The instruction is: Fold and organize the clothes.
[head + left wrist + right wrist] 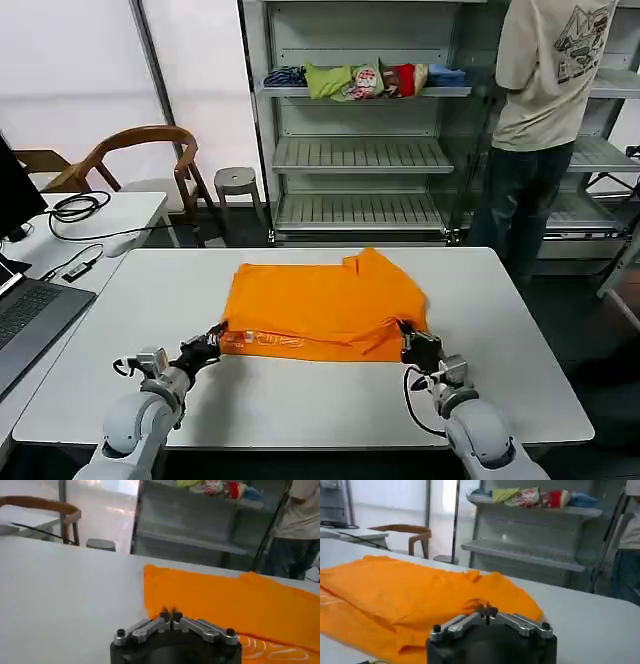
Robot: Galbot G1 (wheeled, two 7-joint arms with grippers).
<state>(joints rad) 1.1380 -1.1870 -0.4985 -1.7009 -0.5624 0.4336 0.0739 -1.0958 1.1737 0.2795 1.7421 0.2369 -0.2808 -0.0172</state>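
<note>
— On the desk (pixel 300 400): orange T-shirt (pixel 320 305), part folded. Left pincer (pixel 212 343) and right pincer (pixel 410 345) pinching near corners.
— Mid-fold, probably. Next: letting go of both corners.

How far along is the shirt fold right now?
Partly done: the orange T-shirt lies folded over once on the white table, lettering showing along its near edge. In hand: the left gripper and right gripper are each shut on a near corner. Left: further folds and putting it away; one sleeve juts out at the far edge.
</note>
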